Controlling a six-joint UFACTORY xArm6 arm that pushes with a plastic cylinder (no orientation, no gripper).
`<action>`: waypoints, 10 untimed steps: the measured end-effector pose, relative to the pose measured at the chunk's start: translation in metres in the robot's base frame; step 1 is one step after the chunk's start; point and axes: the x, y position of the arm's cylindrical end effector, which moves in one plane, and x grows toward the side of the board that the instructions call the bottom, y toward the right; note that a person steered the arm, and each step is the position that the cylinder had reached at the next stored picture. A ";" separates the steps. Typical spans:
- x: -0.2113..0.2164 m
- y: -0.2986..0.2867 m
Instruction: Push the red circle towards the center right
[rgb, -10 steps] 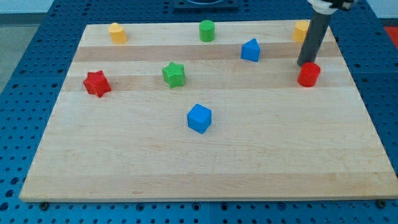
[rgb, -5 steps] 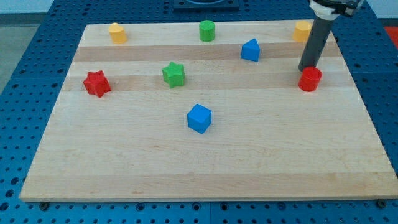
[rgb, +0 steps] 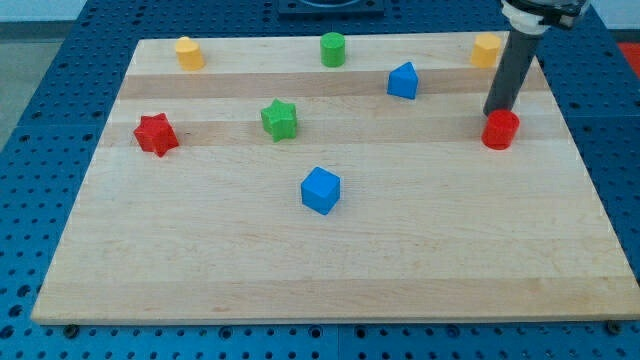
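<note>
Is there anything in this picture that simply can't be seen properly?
- Camera view: the rod's upper part and the arm are cut off by the view's top edge.
- My tip sits behind the red circle; actual contact can't be told.
- The yellow block at the view's top right is partly hidden by the rod, shape unclear.

The wooden board (rgb: 400, 250) carries eight blocks. Around the blue cube (rgb: 321, 190): green star (rgb: 280, 119) up-left, red star (rgb: 155, 134) far left, blue wedge-shaped block (rgb: 403, 80) up-right, red circle (rgb: 500, 130) right, and yellow block (rgb: 188, 52), green cylinder (rgb: 333, 48) and another yellow block (rgb: 487, 49) along the top.

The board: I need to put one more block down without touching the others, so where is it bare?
The whole strip along the view's bottom, below the blue cube, is bare. Also the stretch between that cube and the red circle. The top right is crowded: my tip sits just above the red circle.
</note>
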 end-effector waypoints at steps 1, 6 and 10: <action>0.002 0.000; -0.007 -0.061; 0.035 -0.067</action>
